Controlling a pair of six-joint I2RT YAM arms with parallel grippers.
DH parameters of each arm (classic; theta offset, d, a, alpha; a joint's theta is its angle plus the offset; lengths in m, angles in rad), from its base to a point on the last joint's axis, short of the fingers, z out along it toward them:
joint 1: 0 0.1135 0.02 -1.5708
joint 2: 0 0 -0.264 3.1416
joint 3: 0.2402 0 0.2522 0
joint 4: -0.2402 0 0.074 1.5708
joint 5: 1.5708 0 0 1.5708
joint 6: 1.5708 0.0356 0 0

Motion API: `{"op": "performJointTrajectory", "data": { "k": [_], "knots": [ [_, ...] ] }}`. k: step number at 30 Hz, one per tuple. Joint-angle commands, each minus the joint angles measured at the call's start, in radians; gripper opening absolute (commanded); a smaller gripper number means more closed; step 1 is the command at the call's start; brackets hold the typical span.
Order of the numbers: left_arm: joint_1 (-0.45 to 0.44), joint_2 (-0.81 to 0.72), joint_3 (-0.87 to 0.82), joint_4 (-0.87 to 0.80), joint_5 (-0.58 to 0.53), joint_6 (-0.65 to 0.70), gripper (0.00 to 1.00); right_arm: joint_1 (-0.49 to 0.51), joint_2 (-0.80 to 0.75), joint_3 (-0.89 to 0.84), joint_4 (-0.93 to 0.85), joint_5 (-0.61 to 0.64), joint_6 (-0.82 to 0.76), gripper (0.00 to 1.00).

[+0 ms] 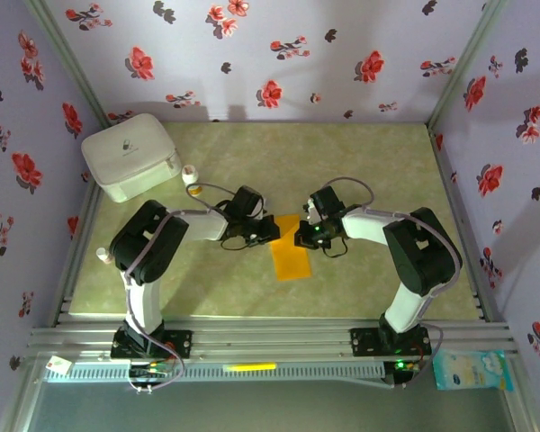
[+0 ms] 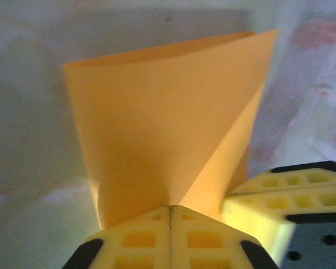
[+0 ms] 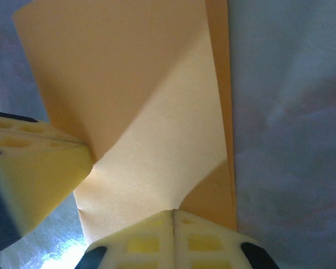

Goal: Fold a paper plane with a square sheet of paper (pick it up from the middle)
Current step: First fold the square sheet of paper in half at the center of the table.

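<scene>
The square sheet of paper (image 1: 292,256) is bright orange, bent over on itself and lifted at the middle of the green table. My left gripper (image 1: 272,230) is shut on its upper edge from the left, and my right gripper (image 1: 301,236) is shut on its right side edge. In the left wrist view the paper (image 2: 157,129) rises from my pinched yellow left gripper (image 2: 171,207) as a curved double layer, with the other arm's fingers (image 2: 280,199) close by. In the right wrist view the paper (image 3: 151,101) fans out above my shut right gripper (image 3: 173,211), and the left arm's fingers (image 3: 33,162) touch it.
A white box (image 1: 130,155) sits at the back left, with a small white bottle with an orange cap (image 1: 191,177) beside it. Floral walls close in both sides and the back. A pale packet (image 1: 472,369) lies beyond the front rail on the right.
</scene>
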Motion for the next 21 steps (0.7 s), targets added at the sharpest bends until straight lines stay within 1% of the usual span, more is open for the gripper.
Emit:
{"op": "performJointTrajectory", "data": {
  "k": [1,5,8,13,18,21],
  "knots": [
    [0.016,0.034,-0.027,-0.011,-0.001,0.039,0.04,-0.009,0.067,-0.057,-0.154,0.117,-0.004,0.0],
    [0.026,0.044,-0.014,-0.052,-0.004,0.055,0.04,-0.009,0.069,-0.057,-0.153,0.117,-0.004,0.0],
    [0.027,0.016,0.001,-0.055,0.014,0.048,0.04,-0.009,0.064,-0.057,-0.156,0.119,-0.005,0.0],
    [0.031,-0.007,0.086,-0.115,0.037,0.051,0.05,-0.009,0.067,-0.054,-0.158,0.12,-0.004,0.0],
    [0.041,0.033,0.135,-0.136,0.04,0.064,0.05,-0.009,0.064,-0.053,-0.158,0.119,-0.004,0.0],
    [0.045,0.067,0.134,-0.133,0.04,0.07,0.04,-0.009,0.067,-0.055,-0.157,0.117,-0.005,0.0]
  ]
}}
